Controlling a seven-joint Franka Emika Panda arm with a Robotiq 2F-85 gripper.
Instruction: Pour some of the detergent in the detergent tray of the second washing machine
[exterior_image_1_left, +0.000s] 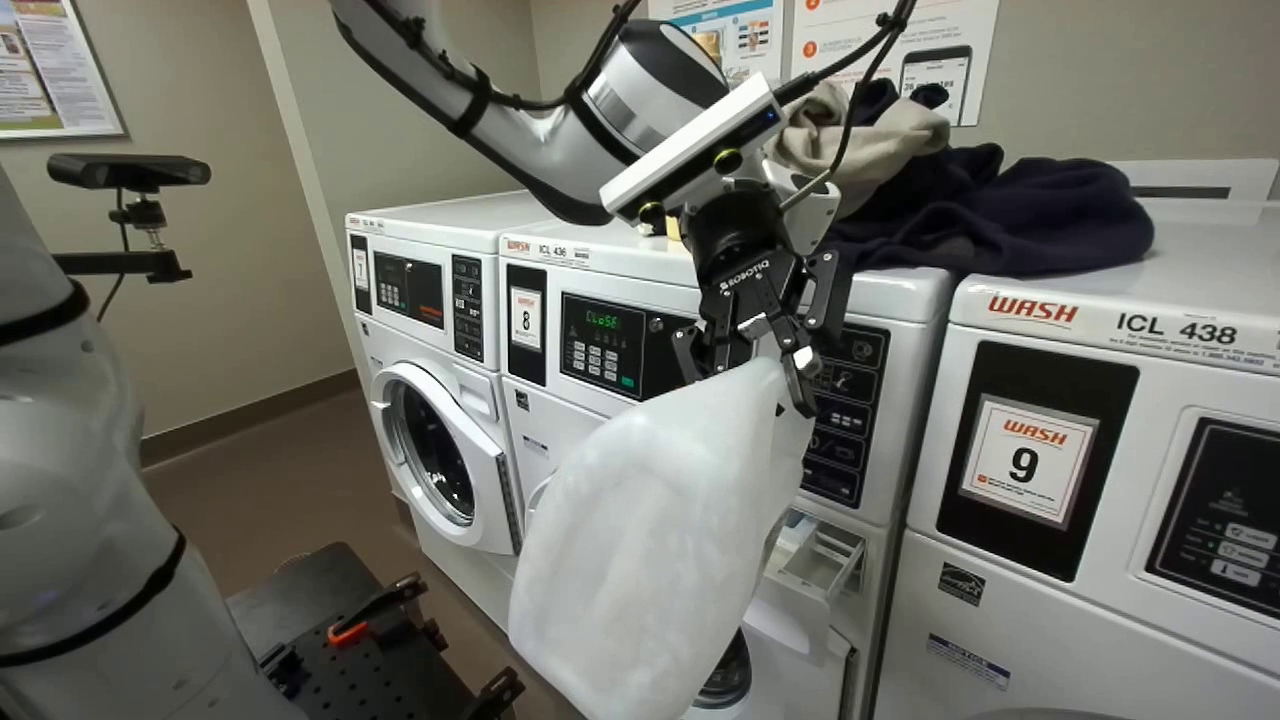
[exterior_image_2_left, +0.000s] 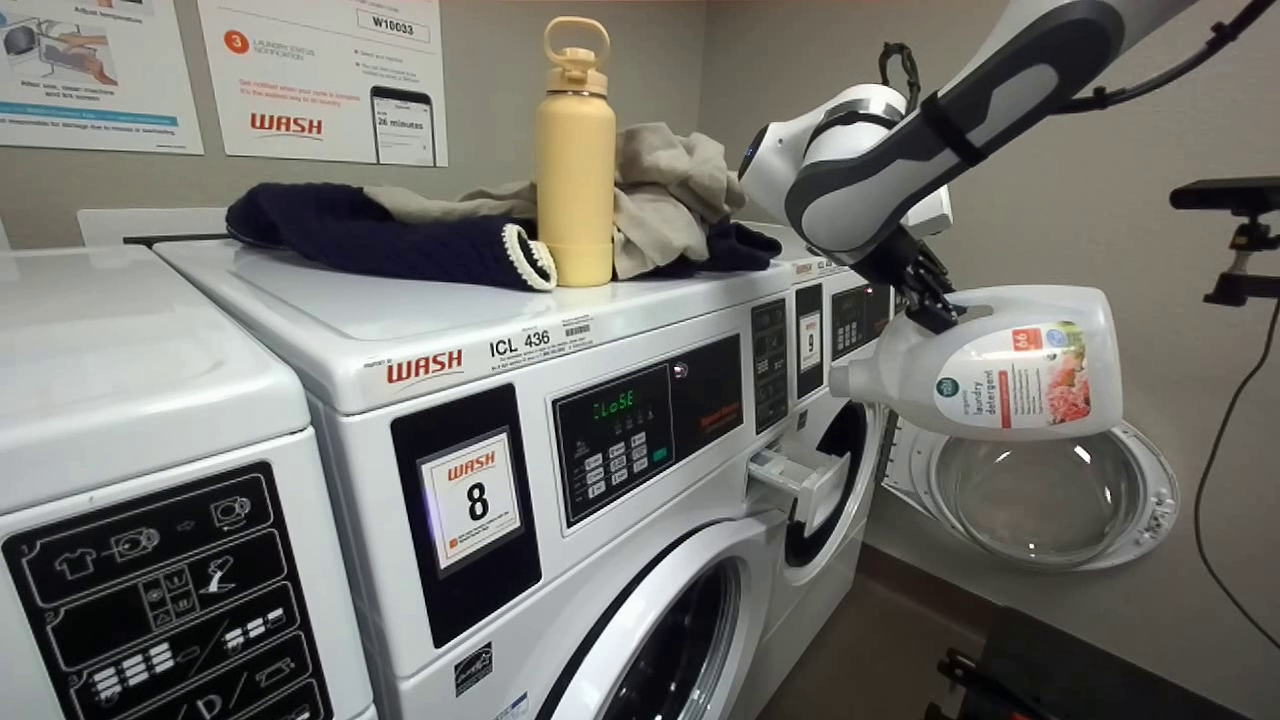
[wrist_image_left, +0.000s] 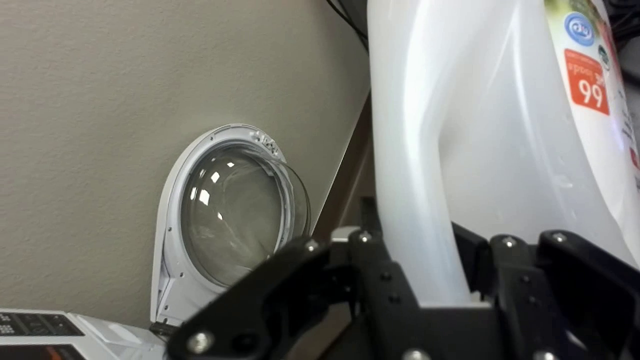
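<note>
The detergent (exterior_image_1_left: 640, 560), a translucent whitish jug with a red label, hangs in the air in both exterior views (exterior_image_2_left: 1010, 365). It lies roughly on its side, its neck pointing toward the washers; no cap can be made out. My gripper (exterior_image_1_left: 745, 375) is shut on its handle, also in an exterior view (exterior_image_2_left: 930, 310). The wrist view shows the handle between the fingers (wrist_image_left: 420, 240). The detergent tray (exterior_image_1_left: 825, 560) sticks out of the second washing machine (exterior_image_1_left: 555, 410), marked 8 (exterior_image_2_left: 350, 480). The neck appears above the tray (exterior_image_2_left: 805, 485) in an exterior view; whether directly over it, I cannot tell.
Dark and beige clothes (exterior_image_1_left: 1010, 210) and a tan-yellow bottle (exterior_image_2_left: 575, 190) are on the washer tops. The far washer's round glass door (exterior_image_2_left: 1040, 500) stands open, also in the wrist view (wrist_image_left: 230, 215). The washer marked 9 (exterior_image_1_left: 1060, 640) stands beside. A dark platform (exterior_image_1_left: 360, 640) is low down.
</note>
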